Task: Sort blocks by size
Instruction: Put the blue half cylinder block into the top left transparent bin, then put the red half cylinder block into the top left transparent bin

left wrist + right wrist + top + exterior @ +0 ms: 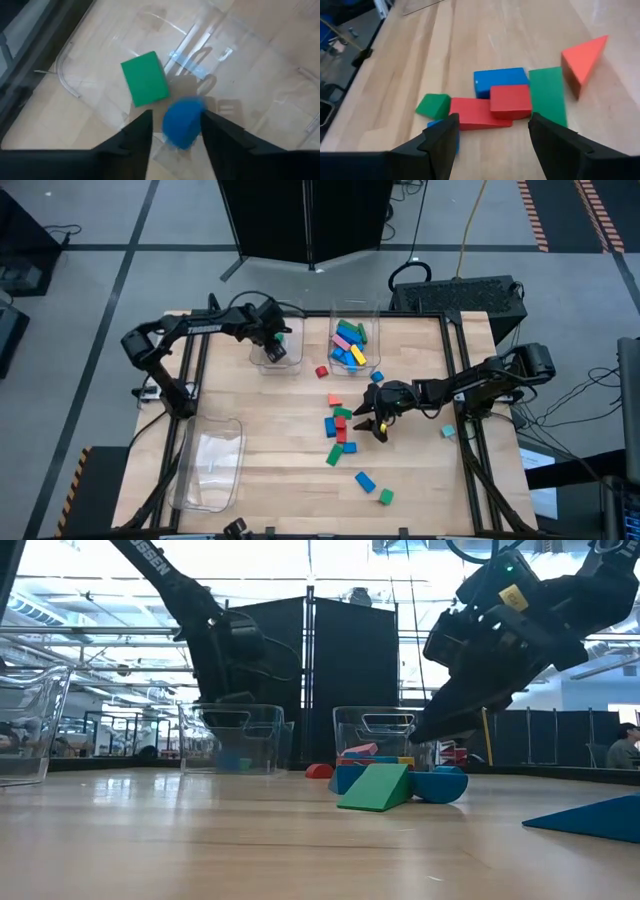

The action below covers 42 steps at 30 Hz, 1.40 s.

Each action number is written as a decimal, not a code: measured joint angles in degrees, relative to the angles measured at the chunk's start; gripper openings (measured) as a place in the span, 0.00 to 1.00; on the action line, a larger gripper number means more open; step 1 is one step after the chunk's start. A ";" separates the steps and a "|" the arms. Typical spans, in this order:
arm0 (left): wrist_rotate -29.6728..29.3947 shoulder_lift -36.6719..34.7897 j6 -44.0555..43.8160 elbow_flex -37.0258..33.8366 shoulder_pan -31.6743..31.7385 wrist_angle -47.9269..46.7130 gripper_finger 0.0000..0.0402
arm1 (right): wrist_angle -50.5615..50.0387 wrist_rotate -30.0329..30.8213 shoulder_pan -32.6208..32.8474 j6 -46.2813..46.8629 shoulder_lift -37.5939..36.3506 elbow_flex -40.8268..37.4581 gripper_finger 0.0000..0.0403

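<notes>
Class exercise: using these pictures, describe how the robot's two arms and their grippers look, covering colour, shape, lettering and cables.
Both arms are black and jointed. The left arm bears white lettering along one link. The right arm ends at a bulky rounded base joint, with dark cables trailing on the floor beside it. The left gripper and the right gripper each have two flat, dark, tapering fingers.

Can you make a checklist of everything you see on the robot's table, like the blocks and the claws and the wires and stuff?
Surface: wooden table, light, bare in places.
Job's things: loose blocks clustered mid-table, more in the middle clear bin; a green block lies in the left bin.
Clutter: a third clear bin near the front left.
Grippers: left gripper open over the left bin, a blurred blue block between its fingers; right gripper open above the cluster, holding nothing.
Cables: several on the floor at right.
Surroundings: black cabinet behind the table; a person far off.
</notes>
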 joint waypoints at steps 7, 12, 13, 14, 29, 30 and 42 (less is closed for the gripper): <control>-1.86 -0.72 -1.10 0.02 -0.15 -0.11 0.63 | -0.11 0.79 0.00 -0.16 0.04 0.00 0.58; -1.84 -2.57 -1.82 0.02 -0.52 -0.17 0.65 | -0.14 0.91 0.00 -0.21 0.04 0.00 0.58; -1.84 -3.13 -2.11 0.02 -0.68 -0.22 0.65 | -0.14 0.94 0.00 -0.21 0.04 0.00 0.58; -1.82 -3.76 -2.28 0.02 -0.94 -0.28 0.65 | -0.14 0.94 0.00 -0.17 0.04 0.00 0.58; -1.91 -15.49 -3.22 0.22 -16.45 6.13 0.65 | -0.17 4.32 0.37 2.39 3.08 0.00 0.58; -1.96 -15.53 -3.81 0.22 -18.15 7.43 0.65 | 0.35 5.16 0.39 2.46 3.08 0.00 0.58; -7.44 -10.52 -17.29 0.24 -30.84 15.94 0.65 | 5.81 9.92 0.37 3.11 2.84 0.02 0.58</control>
